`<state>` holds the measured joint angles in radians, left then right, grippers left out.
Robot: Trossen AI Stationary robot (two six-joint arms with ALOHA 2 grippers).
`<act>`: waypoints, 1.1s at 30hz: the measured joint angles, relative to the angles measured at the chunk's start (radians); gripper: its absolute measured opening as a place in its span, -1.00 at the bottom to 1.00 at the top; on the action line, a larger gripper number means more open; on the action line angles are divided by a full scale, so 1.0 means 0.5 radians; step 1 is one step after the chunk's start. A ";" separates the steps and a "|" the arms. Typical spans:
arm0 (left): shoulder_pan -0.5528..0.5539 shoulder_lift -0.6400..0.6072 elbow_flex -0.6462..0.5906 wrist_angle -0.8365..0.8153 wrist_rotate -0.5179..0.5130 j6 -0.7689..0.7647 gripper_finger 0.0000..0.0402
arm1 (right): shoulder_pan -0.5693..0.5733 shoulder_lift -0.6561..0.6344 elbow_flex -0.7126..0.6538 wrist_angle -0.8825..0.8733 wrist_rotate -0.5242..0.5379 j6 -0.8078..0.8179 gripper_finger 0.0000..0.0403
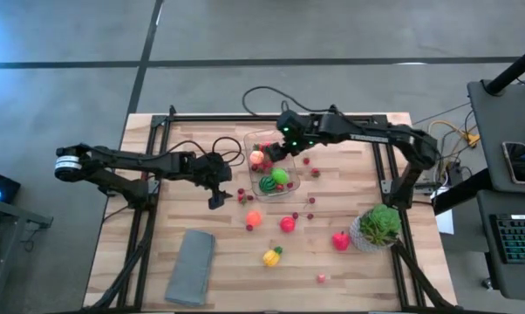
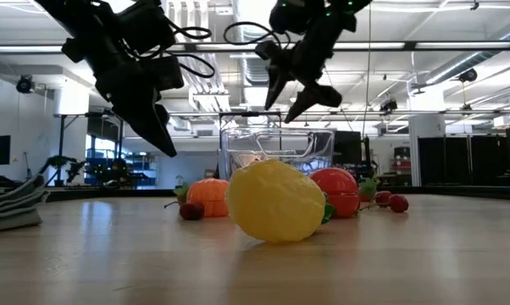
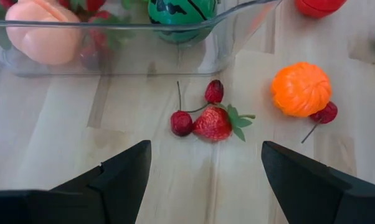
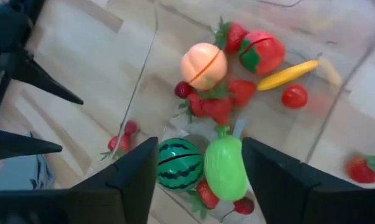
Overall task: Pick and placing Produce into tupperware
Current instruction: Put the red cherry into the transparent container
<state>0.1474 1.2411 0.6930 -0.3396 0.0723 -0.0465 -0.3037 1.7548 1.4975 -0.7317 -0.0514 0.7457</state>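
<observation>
The clear tupperware [image 1: 248, 148] stands on the wooden table, and inside it are a peach [image 4: 203, 65], a watermelon [image 4: 178, 165], a green pear [image 4: 225, 168], a banana and red pieces. My right gripper [image 4: 200, 146] hangs open above it, clear of the produce, with nothing between its fingers [image 2: 297, 93]. My left gripper [image 3: 206, 155] is open on the container's left side, tilted down above a strawberry [image 3: 213, 122] and cherries [image 3: 182, 122] that lie on the table. An orange [image 1: 254, 218], a red fruit [image 1: 287, 224], a lemon [image 1: 271, 256] and another red piece [image 1: 340, 241] lie loose nearer the front.
A bushy green plant in a white pot [image 1: 378, 227] stands at the right front. A folded grey cloth [image 1: 191, 266] lies at the left front. Black frame rails [image 1: 385, 170] run along the table's sides, and cables lie behind the container.
</observation>
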 joint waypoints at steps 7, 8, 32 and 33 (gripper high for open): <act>0.002 0.000 -0.059 0.108 0.002 -0.092 0.44 | 0.004 0.054 0.247 -0.308 0.081 -0.192 0.36; 0.002 0.000 -0.086 0.150 0.001 -0.088 0.44 | 0.004 0.047 0.270 -0.360 0.115 -0.215 0.37; -0.023 0.413 -0.226 0.781 -0.217 0.277 -0.12 | 0.005 -0.117 0.319 -0.663 0.279 -0.340 0.40; -0.024 0.441 -0.220 0.777 -0.217 0.276 -0.12 | 0.005 -0.118 0.319 -0.680 0.279 -0.340 0.40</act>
<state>0.1356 1.4617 0.5828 0.0488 -0.0360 0.0917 -0.3014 1.6958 1.6569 -1.0717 0.0883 0.5755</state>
